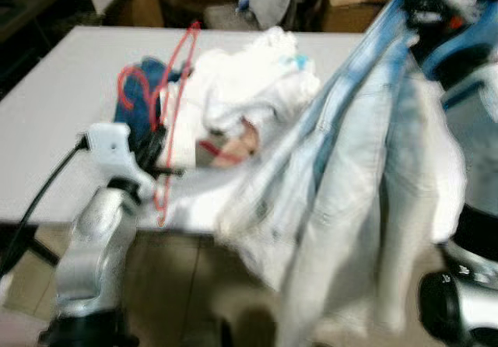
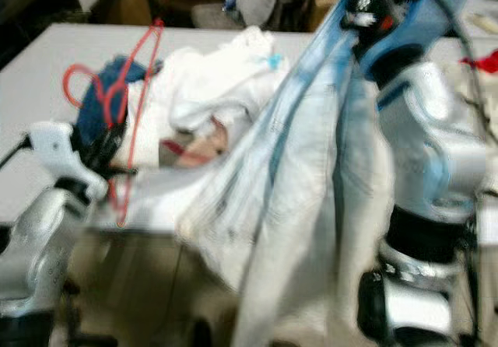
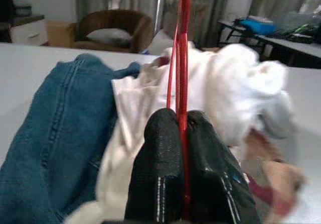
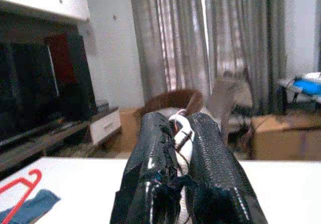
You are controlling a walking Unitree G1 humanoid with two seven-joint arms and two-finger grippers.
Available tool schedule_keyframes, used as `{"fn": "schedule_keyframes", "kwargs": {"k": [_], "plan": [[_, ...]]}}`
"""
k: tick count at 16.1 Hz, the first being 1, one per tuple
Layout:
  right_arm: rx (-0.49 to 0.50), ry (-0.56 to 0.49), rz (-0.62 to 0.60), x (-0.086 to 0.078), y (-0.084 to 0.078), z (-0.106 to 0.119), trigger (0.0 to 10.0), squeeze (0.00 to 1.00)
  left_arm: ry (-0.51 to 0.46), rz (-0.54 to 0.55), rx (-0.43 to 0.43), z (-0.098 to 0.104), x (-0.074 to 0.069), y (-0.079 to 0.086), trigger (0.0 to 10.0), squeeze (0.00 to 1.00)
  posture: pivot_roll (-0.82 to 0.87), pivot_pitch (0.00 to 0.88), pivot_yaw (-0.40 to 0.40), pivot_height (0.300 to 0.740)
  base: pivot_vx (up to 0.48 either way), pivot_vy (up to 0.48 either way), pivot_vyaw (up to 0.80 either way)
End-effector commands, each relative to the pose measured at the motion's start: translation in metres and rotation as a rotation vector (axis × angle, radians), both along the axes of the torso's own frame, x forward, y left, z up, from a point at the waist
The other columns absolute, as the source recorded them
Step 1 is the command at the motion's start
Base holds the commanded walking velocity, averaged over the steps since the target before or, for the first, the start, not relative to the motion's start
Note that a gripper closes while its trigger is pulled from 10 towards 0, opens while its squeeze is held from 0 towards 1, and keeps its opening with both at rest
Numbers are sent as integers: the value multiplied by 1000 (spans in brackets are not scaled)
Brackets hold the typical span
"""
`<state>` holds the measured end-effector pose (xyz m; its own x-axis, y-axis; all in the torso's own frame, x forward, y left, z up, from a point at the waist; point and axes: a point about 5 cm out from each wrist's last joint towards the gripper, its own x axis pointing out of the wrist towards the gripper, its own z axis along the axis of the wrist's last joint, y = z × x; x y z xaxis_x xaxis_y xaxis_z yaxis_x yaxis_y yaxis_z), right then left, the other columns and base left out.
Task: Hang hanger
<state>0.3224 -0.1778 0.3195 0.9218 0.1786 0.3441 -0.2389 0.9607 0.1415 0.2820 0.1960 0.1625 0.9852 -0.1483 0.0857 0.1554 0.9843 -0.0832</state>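
the left pincer [image 3: 183,171] is pinched tight on the thin red hanger [image 1: 173,98], whose wire runs up out between the two black fingers [image 3: 155,174] in the left wrist view. in the head views the hanger stands roughly upright at the near edge of the white surface [image 1: 54,113], hook end curling toward the robot's left, its long frame rising from the pincer up and away across the pile. just behind it lie a folded blue denim piece [image 3: 55,133] and a heap of white clothes [image 1: 249,82], both resting on the surface and clear of the hanger's frame.

the right pincer [image 4: 180,133] is raised high on the robot's right, closed on a bunch of pale fabric at its tip. from it a long light-blue and white garment [image 1: 350,184] hangs down past the surface edge, between the two arms.

the relation that matters: the hanger sits to the left of the hanging garment, its long axis nearly vertical, while the garment's top is held well above and to the right of it. the left arm carries the hanger, so it looks to me the one to bring it across. likely risk: the frame snagging on the white clothes as it lifts. the head views are blurred, but the hanger does not catch any cloth yet.
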Motion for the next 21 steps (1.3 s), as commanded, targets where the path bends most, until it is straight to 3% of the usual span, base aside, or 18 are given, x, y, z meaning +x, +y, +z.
{"fn": "schedule_keyframes", "kwargs": {"k": [1,2,3,5,6,7,9,11,12,13,14,15,16,17,18,19,21], "plan": [[2,-49,-76,8,-12,14,10000,0,1,-39,-7,0,0,-8,10000,0,-99,100,28,740,0,0,0],[-1,-48,-73,12,-11,15,10000,0,4,-40,-7,0,0,-9,10000,0,-104,100,30,740,0,0,0],[-66,-98,-15,25,2,33,10000,0,0,-31,-6,0,2,-9,10000,0,-106,100,31,740,0,0,0],[-191,-251,32,43,21,81,10000,0,-13,-11,-4,2,4,-7,10000,0,-102,100,36,740,0,0,0],[-213,-375,-8,43,21,120,10000,0,-15,-4,4,3,4,-4,10000,0,-100,100,35,740,0,0,0],[-201,-511,-34,33,20,159,10000,0,-20,7,7,4,2,-1,10000,0,-89,98,24,740,0,0,0],[-161,-802,-5,-8,22,220,10000,0,-32,44,5,7,-1,6,10000,0,-81,96,8,740,0,0,0],[-249,-873,66,-10,38,216,10000,0,-42,65,1,7,-2,8,10000,0,-86,93,1,740,0,0,0],[-340,-834,98,5,51,190,10000,0,-45,67,1,7,-2,8,10000,0,-84,97,-3,740,0,0,0],[-517,-688,152,37,72,110,10000,0,-44,70,1,6,-2,7,10000,0,-80,103,-5,740,0,0,0],[-543,-584,188,49,78,63,10000,0,-39,73,4,4,-4,7,10000,0,-80,104,-5,740,0,0,0],[-536,-537,202,52,79,45,10000,0,-35,74,5,3,-5,8,10000,0,-80,104,-5,740,0,0,0],[-619,-404,210,57,78,-18,10000,0,-26,79,12,1,-7,9,10000,0,-75,112,-6,740,0,0,0],[-641,-197,235,55,71,-92,10000,0,-18,82,20,-1,-8,10,10000,0,-76,115,-2,740,0,0,0],[-620,-40,251,47,64,-138,10000,0,-13,81,25,-2,-8,11,10000,0,-76,118,5,740,0,0,0],[-605,65,252,39,58,-168,10000,0,-8,78,32,-2,-7,11,10000,0,-74,120,6,740,0,0,0],[-506,215,233,32,48,-194,10000,0,8,69,35,-4,-5,9,10000,0,-80,118,15,740,0,0,0]]}}
